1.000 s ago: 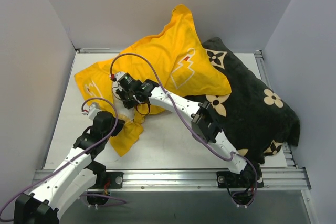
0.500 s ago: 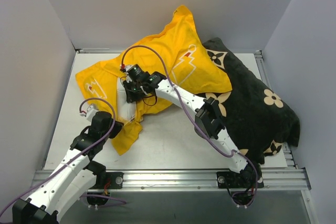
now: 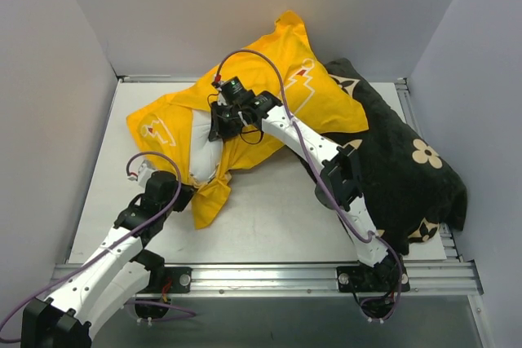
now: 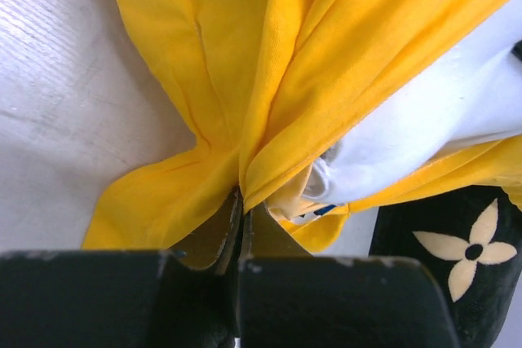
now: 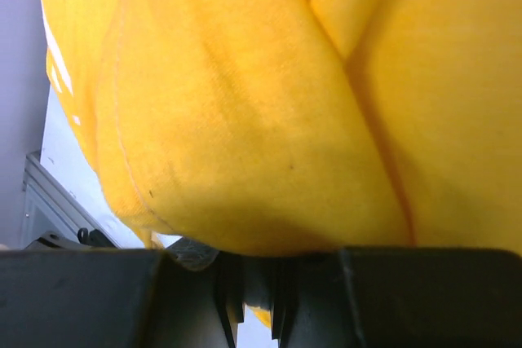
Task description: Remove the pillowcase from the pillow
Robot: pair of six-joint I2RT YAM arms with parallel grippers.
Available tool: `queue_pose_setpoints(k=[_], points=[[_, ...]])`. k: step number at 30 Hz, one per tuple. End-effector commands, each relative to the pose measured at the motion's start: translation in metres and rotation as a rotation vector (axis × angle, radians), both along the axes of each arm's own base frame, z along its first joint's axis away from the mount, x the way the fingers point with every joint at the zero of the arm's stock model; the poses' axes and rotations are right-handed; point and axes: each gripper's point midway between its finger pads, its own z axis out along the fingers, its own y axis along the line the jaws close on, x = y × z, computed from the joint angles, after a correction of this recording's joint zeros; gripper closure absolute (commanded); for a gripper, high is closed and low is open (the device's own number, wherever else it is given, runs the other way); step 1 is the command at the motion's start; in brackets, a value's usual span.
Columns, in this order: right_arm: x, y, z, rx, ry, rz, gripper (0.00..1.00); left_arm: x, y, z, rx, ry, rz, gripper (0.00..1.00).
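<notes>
The yellow pillowcase (image 3: 277, 95) lies bunched across the back of the table. The white pillow (image 3: 201, 151) shows through its open end at the left. My left gripper (image 3: 186, 196) is shut on a gathered corner of the pillowcase (image 4: 269, 103) near the table's front left. The left wrist view also shows the pillow (image 4: 424, 132) and its small blue tag (image 4: 326, 211). My right gripper (image 3: 222, 125) reaches across and sits on the pillowcase beside the bare pillow. Its jaws stand nearly closed under bulging yellow fabric (image 5: 269, 120).
A black cloth with tan flowers (image 3: 404, 173) fills the right side, partly under the pillowcase, and shows in the left wrist view (image 4: 457, 242). Grey walls close in the left, back and right. A metal rail (image 3: 269, 276) runs along the front edge.
My right gripper has moved back and to the right with the yellow fabric, and more white pillow now shows. My left gripper has kept its hold and barely moved.
</notes>
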Motion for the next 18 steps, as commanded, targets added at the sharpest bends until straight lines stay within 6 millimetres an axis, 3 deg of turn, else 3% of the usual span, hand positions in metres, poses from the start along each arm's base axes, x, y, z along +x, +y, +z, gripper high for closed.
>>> queue_pose_setpoints(k=[1, 7, 11, 13, 15, 16, 17, 18], points=[[0.107, -0.088, 0.155, 0.177, -0.375, -0.377, 1.00, -0.069, 0.029, -0.075, 0.177, 0.344, -0.040, 1.00], [0.109, -0.090, 0.166, 0.227, -0.360, -0.381, 1.00, -0.075, 0.031, -0.088, 0.190, 0.376, -0.046, 1.00], [0.095, -0.092, 0.172, 0.252, -0.350, -0.364, 1.00, -0.070, 0.031, -0.095, 0.188, 0.373, -0.028, 1.00], [0.089, -0.099, 0.187, 0.265, -0.375, -0.357, 1.00, -0.067, 0.031, -0.098, 0.189, 0.383, -0.015, 1.00], [0.080, -0.101, 0.179, 0.256, -0.346, -0.335, 1.00, -0.063, 0.031, -0.100, 0.186, 0.376, 0.000, 1.00], [0.069, -0.106, 0.191, 0.269, -0.359, -0.325, 1.00, -0.055, 0.029, -0.097, 0.172, 0.341, 0.008, 1.00], [0.062, -0.108, 0.191, 0.269, -0.358, -0.313, 1.00, -0.050, 0.029, -0.094, 0.167, 0.321, 0.018, 1.00], [0.055, -0.108, 0.161, 0.248, -0.316, -0.298, 1.00, -0.044, 0.029, -0.090, 0.160, 0.301, 0.025, 1.00]])
